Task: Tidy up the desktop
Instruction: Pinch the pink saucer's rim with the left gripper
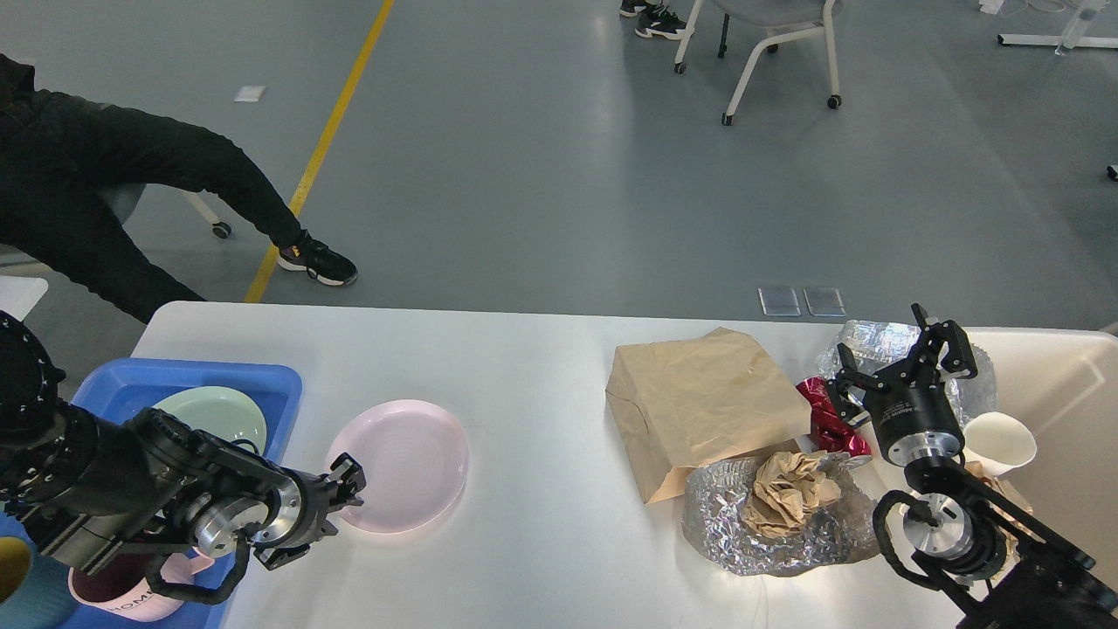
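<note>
Claw work on the left first: the left claw (349,489) sits low at the near-left rim of the pink plate (403,465), its dark fingers so small and bunched that I cannot tell whether they are apart or closed on the rim. The plate lies flat on the white table (524,384), just right of the blue tray (262,380), which holds a pale green plate (218,415) and, nearer the view's edge, a pink mug (113,594). The table spreads across the whole lower part of the view, rounded corner at far left. The right claw (900,358) is held above the right side with its fingers spread wide and nothing between them. Below and around it lie a red crumpled wrapper (825,415), a white paper cup (1000,441) and a crumpled foil sheet (865,341). A brown paper bag (699,397) lies flat near the middle right; before it, a foil tray (751,533) carries a wad of brown paper (786,489). A beige bin (1066,393) stands at the right edge.
</note>
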Controlling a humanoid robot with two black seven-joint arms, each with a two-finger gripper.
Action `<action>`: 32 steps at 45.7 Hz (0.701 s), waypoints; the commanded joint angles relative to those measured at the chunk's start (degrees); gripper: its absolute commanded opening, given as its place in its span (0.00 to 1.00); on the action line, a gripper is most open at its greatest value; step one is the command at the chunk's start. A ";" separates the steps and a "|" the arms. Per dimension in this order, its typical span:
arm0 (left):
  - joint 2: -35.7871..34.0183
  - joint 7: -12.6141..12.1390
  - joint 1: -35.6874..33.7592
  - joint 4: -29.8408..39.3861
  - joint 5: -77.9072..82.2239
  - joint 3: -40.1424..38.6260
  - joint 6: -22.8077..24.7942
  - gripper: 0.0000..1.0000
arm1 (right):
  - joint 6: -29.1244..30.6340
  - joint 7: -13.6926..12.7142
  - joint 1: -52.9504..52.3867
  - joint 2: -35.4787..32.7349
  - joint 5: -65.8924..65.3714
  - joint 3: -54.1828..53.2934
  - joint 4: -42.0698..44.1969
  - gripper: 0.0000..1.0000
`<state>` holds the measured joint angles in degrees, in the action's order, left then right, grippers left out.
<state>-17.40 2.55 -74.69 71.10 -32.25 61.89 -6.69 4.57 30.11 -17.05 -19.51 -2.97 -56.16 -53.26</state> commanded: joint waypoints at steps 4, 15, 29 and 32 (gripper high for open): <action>0.09 0.09 0.69 -0.08 0.00 -0.01 0.01 0.38 | 0.00 0.03 0.00 0.00 0.07 0.00 0.00 1.00; 0.00 0.09 0.87 -0.08 0.00 -0.10 0.01 0.28 | 0.00 0.03 0.00 0.00 0.07 0.00 0.00 1.00; 0.00 0.17 0.87 -0.08 -0.09 -0.10 1.50 0.08 | 0.00 -0.05 0.00 0.00 0.07 0.00 0.00 1.00; -0.09 0.26 0.78 0.01 -0.09 -0.19 2.46 0.00 | 0.00 0.03 0.00 0.00 0.07 0.00 0.00 1.00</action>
<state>-17.40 2.73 -73.83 71.01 -32.26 61.78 -5.54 4.57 30.11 -17.05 -19.51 -2.93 -56.16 -53.26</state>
